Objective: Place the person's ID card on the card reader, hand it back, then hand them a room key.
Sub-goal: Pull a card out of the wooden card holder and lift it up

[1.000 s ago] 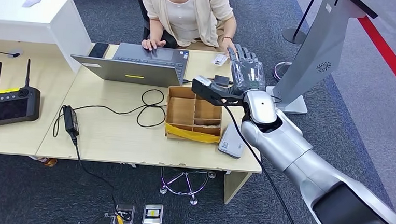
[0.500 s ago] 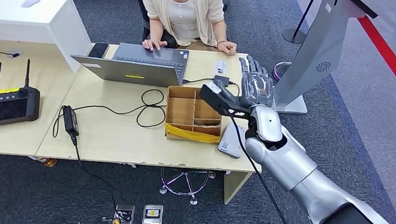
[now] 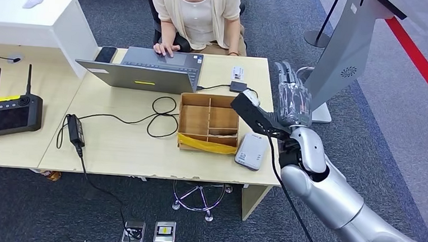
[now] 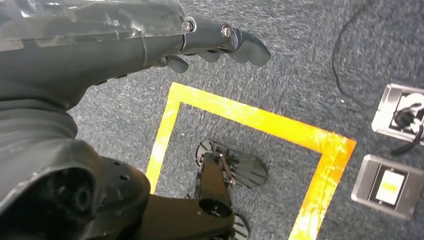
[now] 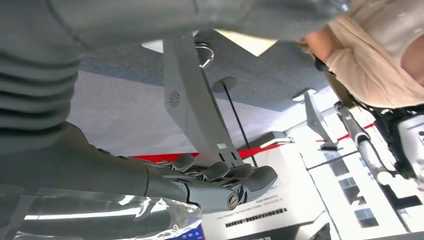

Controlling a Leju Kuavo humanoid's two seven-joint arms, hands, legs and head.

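A small white ID card (image 3: 237, 73) lies flat on the table near its far edge, in front of the seated person (image 3: 198, 16). The grey-white card reader (image 3: 252, 151) sits at the table's front right corner, beside a cardboard box (image 3: 209, 122) with several compartments. My right hand (image 3: 292, 97) hovers past the table's right edge, to the right of the card, with its fingers stretched out and nothing in them. The right wrist view shows those fingers (image 5: 220, 182) bare. My left hand (image 4: 150, 40) hangs over the floor, fingers extended and holding nothing.
An open laptop (image 3: 147, 69) stands before the person, whose hand rests on it. A small black adapter (image 3: 238, 86) and cables (image 3: 161, 115) lie near the card. A grey kiosk stand (image 3: 339, 55) rises just right of my hand. A black remote controller (image 3: 7, 111) sits far left.
My right hand has swung right and back from beside the card to beyond the table's edge. The person's hand near the card has drawn back; the card stays on the table.
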